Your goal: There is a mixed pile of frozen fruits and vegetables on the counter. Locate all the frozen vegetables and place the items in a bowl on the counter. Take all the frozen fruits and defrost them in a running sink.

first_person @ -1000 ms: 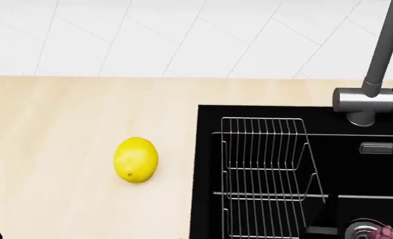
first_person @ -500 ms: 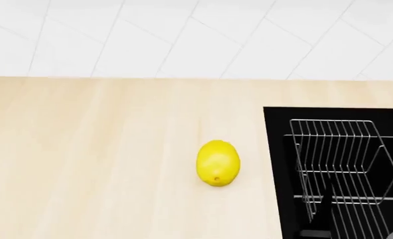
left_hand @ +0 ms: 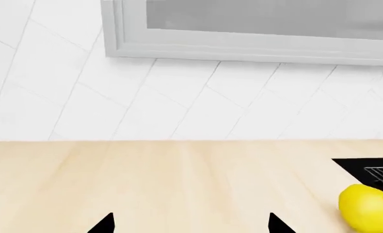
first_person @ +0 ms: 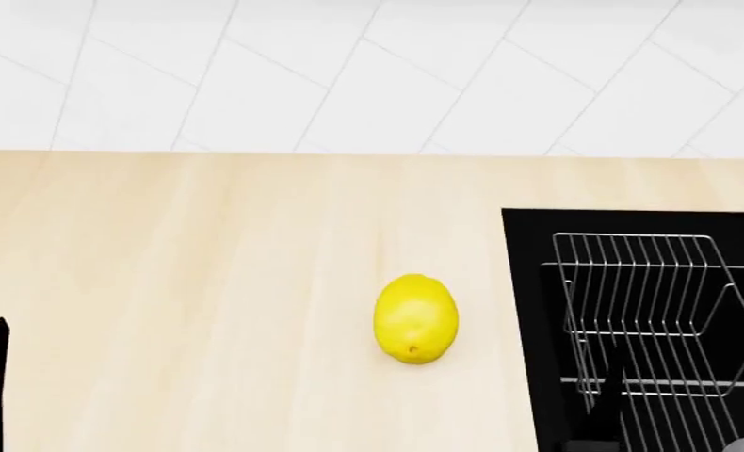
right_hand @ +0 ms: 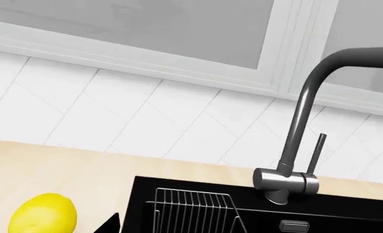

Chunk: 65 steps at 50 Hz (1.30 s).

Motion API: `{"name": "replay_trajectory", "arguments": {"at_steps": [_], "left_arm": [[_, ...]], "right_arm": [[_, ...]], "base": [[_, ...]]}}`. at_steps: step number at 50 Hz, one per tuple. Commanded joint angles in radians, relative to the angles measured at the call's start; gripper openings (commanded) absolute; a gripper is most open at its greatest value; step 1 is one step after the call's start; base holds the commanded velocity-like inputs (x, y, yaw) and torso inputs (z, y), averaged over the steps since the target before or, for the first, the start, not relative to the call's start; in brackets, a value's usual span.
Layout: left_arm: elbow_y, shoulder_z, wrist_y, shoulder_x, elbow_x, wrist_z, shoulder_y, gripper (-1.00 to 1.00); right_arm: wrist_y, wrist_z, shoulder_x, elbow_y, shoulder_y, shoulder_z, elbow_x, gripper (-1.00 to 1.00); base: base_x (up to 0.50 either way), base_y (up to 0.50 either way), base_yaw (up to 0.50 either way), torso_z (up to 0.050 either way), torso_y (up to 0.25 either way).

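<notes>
Lemon (first_person: 415, 318) lying free on the counter (first_person: 196, 282) just beside the sink (first_person: 529, 282), awaiting pickup for defrosting; left gripper (left_hand: 188, 224) fingertips spread apart and empty, near the lemon; right gripper's state indeterminable.

White tiled wall (first_person: 347, 75), grey window frame (left_hand: 243, 51) above it

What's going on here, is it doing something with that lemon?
Nothing is being held right now. The lemon lies alone on the wooden counter, just beside the black sink with its wire rack. The left end effector hangs open over bare counter, with the lemon off to one side. Only one tip of the right end effector shows, near the sink edge.
</notes>
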<state>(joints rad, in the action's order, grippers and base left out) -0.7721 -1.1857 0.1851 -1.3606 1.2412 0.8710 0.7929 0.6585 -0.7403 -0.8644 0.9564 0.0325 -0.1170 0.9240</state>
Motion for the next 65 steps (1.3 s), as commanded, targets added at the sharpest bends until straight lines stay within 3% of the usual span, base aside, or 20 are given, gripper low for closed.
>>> {"name": "replay_trajectory", "arguments": {"at_steps": [1,9,14,19,30,50,65], "left_arm": [[-0.127,0.004,-0.041,0.024,-0.017,-0.111,0.008,1.00],[-0.228,-0.029,-0.130,0.072,-0.074,-0.100,0.002,1.00],[-0.273,-0.047,-0.085,0.058,-0.046,-0.120,-0.013,1.00],[-0.273,-0.179,-0.007,0.058,-0.020,-0.135,0.072,1.00],[-0.274,-0.371,0.006,0.090,0.001,-0.141,0.199,1.00],[-0.223,-0.426,-0.081,0.195,-0.031,-0.094,0.173,1.00],[-0.182,-0.438,-0.109,0.213,-0.014,-0.067,0.170,1.00]], "right_arm": [[-0.008,0.038,0.022,-0.018,-0.010,-0.023,-0.015,1.00],[-0.012,0.040,0.023,-0.022,-0.007,-0.017,-0.019,1.00],[-0.020,0.044,0.022,-0.027,-0.001,-0.025,-0.016,1.00],[-0.018,0.041,0.024,-0.029,-0.004,-0.019,-0.017,1.00],[-0.011,0.038,0.027,-0.045,-0.005,-0.003,-0.017,1.00],[-0.016,0.037,0.023,-0.053,-0.004,-0.005,-0.009,1.00],[-0.017,0.034,0.020,-0.054,-0.002,-0.001,-0.008,1.00]], "base": [[0.00,0.00,0.00,0.000,0.000],[0.00,0.00,0.00,0.000,0.000],[0.00,0.00,0.00,0.000,0.000],[0.00,0.00,0.00,0.000,0.000],[0.00,0.00,0.00,0.000,0.000],[0.00,0.00,0.00,0.000,0.000],[0.00,0.00,0.00,0.000,0.000]]}}
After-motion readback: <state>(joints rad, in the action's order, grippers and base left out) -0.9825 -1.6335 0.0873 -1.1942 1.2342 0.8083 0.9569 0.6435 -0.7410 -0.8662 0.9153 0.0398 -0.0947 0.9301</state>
